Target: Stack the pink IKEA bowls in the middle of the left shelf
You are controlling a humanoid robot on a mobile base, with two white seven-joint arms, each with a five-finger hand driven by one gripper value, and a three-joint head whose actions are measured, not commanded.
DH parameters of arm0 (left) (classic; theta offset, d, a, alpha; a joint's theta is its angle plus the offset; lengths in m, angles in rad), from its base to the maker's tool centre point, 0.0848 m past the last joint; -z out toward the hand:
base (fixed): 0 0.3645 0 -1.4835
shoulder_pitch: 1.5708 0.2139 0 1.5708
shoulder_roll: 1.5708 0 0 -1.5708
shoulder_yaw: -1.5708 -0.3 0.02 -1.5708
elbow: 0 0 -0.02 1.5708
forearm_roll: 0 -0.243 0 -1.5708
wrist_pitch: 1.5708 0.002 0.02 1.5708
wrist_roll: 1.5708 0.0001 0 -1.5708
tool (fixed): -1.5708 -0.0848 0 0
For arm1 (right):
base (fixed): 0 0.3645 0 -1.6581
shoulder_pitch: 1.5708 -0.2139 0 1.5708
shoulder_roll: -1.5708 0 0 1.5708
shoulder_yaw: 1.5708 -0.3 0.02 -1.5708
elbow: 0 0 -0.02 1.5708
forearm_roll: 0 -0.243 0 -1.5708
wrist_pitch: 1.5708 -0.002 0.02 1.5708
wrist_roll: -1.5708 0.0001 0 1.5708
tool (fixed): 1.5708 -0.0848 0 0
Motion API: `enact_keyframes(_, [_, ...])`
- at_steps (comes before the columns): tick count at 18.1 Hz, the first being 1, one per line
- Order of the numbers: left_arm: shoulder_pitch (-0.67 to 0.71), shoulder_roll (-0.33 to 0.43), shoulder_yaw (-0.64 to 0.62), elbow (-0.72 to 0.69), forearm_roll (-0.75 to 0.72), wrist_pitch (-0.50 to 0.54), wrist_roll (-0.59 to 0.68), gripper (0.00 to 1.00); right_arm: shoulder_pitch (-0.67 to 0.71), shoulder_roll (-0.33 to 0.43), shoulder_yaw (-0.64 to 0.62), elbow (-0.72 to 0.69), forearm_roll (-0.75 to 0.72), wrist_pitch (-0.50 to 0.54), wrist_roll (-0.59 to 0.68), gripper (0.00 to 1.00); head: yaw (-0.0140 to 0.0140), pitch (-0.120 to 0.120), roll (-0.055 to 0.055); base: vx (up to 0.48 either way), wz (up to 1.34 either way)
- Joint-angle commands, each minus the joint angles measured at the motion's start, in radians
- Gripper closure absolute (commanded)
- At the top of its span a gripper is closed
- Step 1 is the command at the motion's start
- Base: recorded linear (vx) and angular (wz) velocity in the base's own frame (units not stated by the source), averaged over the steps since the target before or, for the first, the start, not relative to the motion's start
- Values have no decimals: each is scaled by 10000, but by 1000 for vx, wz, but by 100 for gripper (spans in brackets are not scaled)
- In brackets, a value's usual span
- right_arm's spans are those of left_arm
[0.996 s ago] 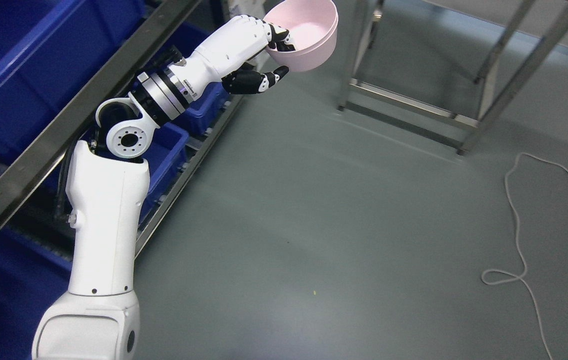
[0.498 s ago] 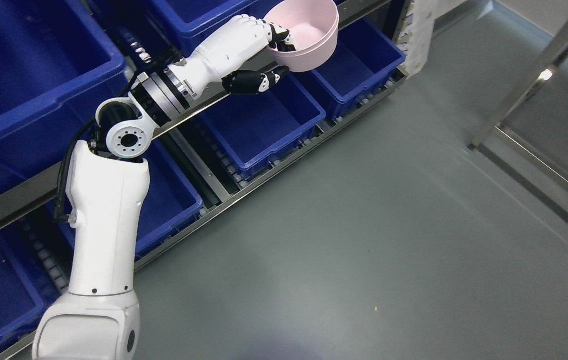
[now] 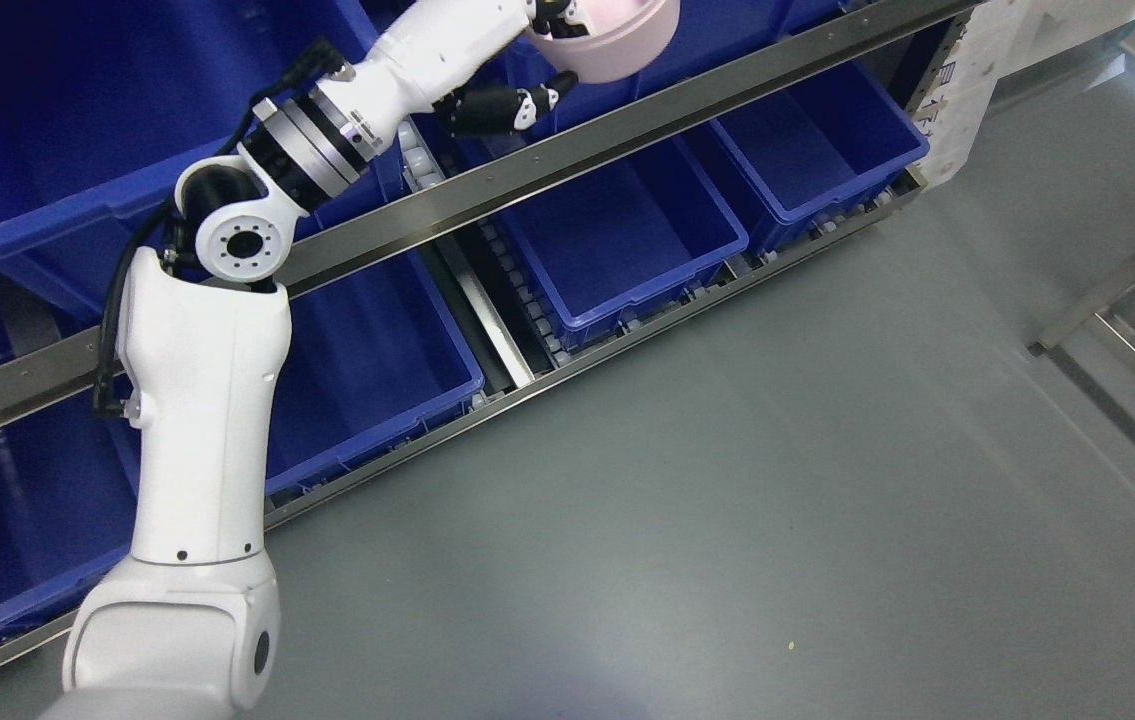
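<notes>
A pink bowl [image 3: 617,40] shows at the top edge of the head view, cut off by the frame. My left hand [image 3: 549,50] is shut on its rim, with fingers inside the bowl and the black thumb [image 3: 507,103] stretched beneath it. The white left arm [image 3: 197,400] rises from the lower left. The bowl hangs in front of the shelf's upper blue bins, above the steel rail [image 3: 567,150]. My right arm is out of view.
A tilted steel shelf holds large blue bins [image 3: 627,230] on roller tracks, one at right [image 3: 807,160] and others at left [image 3: 367,360]. Grey floor [image 3: 727,500] spreads at the lower right. A steel frame leg [image 3: 1117,290] stands at the right edge.
The whole picture has swung toward the shelf, so the camera moved; blue bins now fill the left. My left hand keeps its hold on the bowl, now slightly higher in the frame.
</notes>
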Motion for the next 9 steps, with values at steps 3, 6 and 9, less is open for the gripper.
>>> enact_keyframes(3, [-1346, 175, 1226, -148, 781, 1148, 99, 96, 0, -175, -92, 0, 77, 4, -2, 0, 0, 0, 0, -9, 204])
enact_keyframes(6, [-1147, 175, 1460, -72, 246, 1441, 6, 96, 0, -175, -107, 0, 77, 4, -2, 0, 0, 0, 0, -2, 288])
enact_keyframes(9, [-809, 843, 1429, 51, 136, 1657, -24, 95, 0, -175, -107, 0, 77, 4, -2, 0, 0, 0, 0, 3, 431])
